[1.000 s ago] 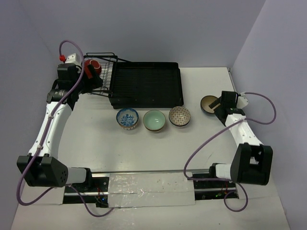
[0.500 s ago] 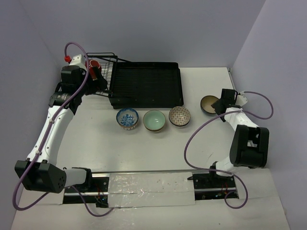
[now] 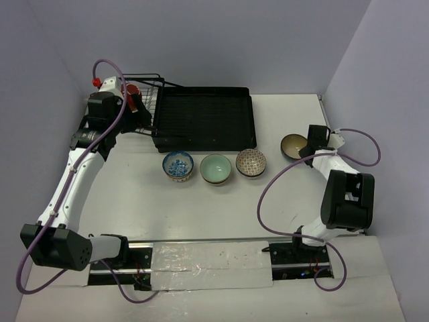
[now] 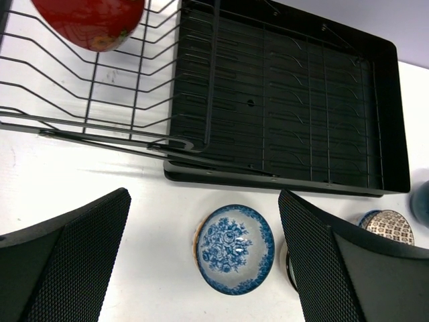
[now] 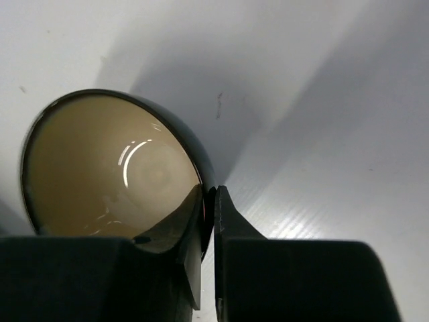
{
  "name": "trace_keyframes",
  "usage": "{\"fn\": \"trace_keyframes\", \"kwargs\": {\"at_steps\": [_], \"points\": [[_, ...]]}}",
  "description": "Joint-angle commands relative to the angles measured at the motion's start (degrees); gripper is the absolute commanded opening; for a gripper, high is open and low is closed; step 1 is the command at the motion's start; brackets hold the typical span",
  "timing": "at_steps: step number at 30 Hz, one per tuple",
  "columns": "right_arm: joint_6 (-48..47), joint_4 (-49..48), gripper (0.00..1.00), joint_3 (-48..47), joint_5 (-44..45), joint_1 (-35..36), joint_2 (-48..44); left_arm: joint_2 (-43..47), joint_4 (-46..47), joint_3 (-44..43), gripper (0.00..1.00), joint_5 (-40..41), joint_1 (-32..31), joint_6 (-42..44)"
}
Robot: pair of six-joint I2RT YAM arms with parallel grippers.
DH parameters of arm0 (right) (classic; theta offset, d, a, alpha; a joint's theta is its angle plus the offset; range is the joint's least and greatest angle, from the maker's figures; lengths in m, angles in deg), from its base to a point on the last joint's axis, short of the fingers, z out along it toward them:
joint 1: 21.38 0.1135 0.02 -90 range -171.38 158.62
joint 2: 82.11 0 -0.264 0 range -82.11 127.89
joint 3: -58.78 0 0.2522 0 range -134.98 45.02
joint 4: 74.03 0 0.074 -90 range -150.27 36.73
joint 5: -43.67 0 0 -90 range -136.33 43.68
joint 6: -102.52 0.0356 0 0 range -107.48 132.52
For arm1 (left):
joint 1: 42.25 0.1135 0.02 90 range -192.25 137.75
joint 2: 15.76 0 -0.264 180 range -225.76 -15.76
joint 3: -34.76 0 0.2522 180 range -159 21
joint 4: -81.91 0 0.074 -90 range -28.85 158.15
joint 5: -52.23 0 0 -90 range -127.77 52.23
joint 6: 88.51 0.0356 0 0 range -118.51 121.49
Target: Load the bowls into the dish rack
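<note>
White tabletop [image 3: 201, 208]: my right gripper [image 5: 209, 201] pinches the rim of the dark, cream-lined bowl [image 5: 100, 161] at right; my left gripper [image 4: 201, 201] gapes wide beside the black ridged dish rack [image 4: 301, 100] at back.

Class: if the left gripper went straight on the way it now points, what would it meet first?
Probably the blue bowl, which lies in line ahead of the open left gripper. Depth is unclear, so it might instead touch the bare table just beside it.
</note>
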Motion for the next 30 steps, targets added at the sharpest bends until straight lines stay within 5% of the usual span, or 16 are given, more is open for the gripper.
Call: {"fn": "trace_keyframes", "kwargs": {"at_steps": [1, 3, 9, 19, 30], "points": [[-0.63, -2.39, 0.07, 0.67, 3.42, -0.22, -4.39, 0.77, 1.33, -0.27, 0.97, 0.61, -1.39, 0.33], [-1.16, -2.91, 0.00, 1.55, 3.59, 0.22, -6.15, 0.15, 0.90, -1.06, 0.97, 0.61, -3.23, -0.02], [-3.62, -3.97, 0.00, 5.06, 5.26, 4.87, -16.69, -1.69, -1.04, -5.36, 0.97, 0.87, -10.16, -2.83], [-5.29, -2.56, 0.00, 3.66, 8.60, 28.42, -32.87, -10.12, -3.06, -15.82, 0.95, 14.39, -28.37, -6.09], [-4.85, -1.25, 0.00, -0.55, 10.44, 40.73, -30.86, -24.80, -7.28, -27.87, 0.83, 23.10, -40.68, -5.39]]}}
